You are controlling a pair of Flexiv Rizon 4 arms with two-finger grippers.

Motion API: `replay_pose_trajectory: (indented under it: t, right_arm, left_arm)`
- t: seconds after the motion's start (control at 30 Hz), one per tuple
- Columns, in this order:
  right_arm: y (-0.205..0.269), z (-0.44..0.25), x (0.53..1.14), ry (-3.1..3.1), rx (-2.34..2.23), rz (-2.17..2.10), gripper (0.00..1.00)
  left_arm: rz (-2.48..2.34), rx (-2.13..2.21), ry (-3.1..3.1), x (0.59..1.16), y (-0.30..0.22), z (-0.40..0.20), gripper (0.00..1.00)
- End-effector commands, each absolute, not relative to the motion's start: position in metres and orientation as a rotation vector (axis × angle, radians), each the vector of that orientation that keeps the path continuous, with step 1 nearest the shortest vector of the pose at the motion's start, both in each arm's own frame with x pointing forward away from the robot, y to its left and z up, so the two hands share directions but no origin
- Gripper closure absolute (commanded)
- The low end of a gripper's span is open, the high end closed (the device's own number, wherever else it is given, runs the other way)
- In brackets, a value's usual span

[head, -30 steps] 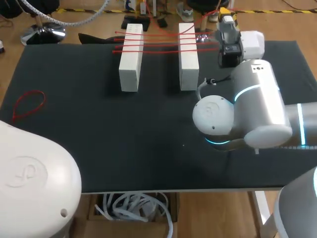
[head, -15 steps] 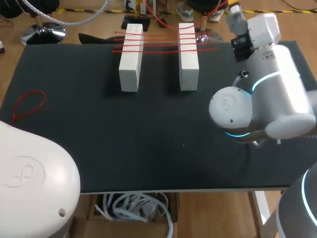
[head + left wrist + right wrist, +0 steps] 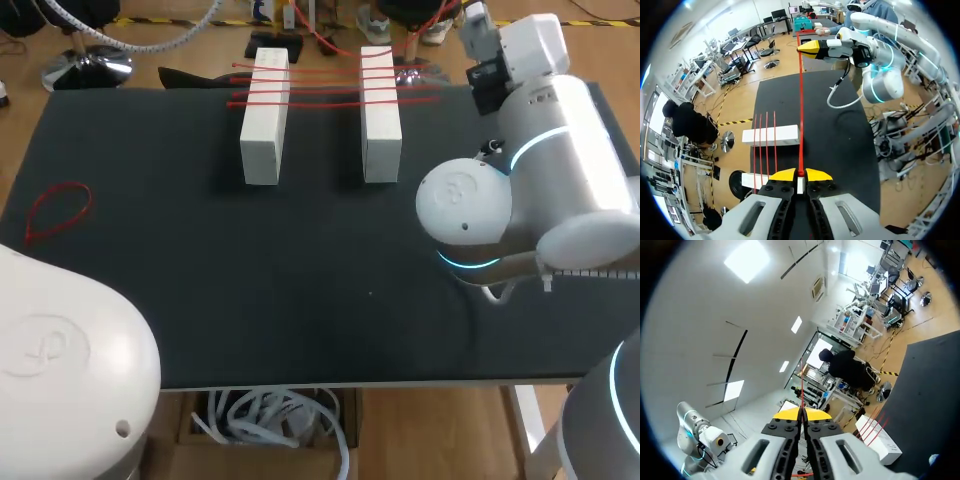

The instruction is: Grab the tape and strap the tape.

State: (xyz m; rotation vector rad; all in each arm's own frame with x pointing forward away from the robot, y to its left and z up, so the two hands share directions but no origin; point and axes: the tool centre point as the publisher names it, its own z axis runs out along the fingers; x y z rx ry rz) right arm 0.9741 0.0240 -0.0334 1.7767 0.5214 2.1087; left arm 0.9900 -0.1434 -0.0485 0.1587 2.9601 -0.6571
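The red tape [image 3: 800, 100] is bowed in a slack curve in the air over the black table [image 3: 300, 280]. One end is pinched in the closed left gripper [image 3: 800, 174] and the other is clamped in the right gripper [image 3: 807, 48], and it curves through the air, clear of the four red strips [image 3: 320, 85] already lying across the two white blocks. So I'd say the grab is done and we're in the strapping part: next move looks like bending it round into a closed loop, like the one on the table. No brand, label or writing I can actually read anywhere.
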Motion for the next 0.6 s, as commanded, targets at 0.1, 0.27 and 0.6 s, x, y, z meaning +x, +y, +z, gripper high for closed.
replay_pose_trajectory:
  t: [0.1,0.27,0.6]
  right_arm:
    - [0.0256,-0.0232,0.9756,0.798,1.78,1.788,1.0]
    - [0.0196,-0.0209,0.9746,1.011,1.806,1.534,1.0]
    - [0.0177,-0.019,0.9729,1.097,1.737,1.443,1.0]
  left_arm:
    - [-0.652,0.157,2.963,0.9902,-0.1437,-0.0477,1.0]
    - [-0.652,0.157,2.963,0.9902,-0.1437,-0.0477,1.0]
    - [-0.652,0.157,2.963,0.9902,-0.1437,-0.0477,1.0]
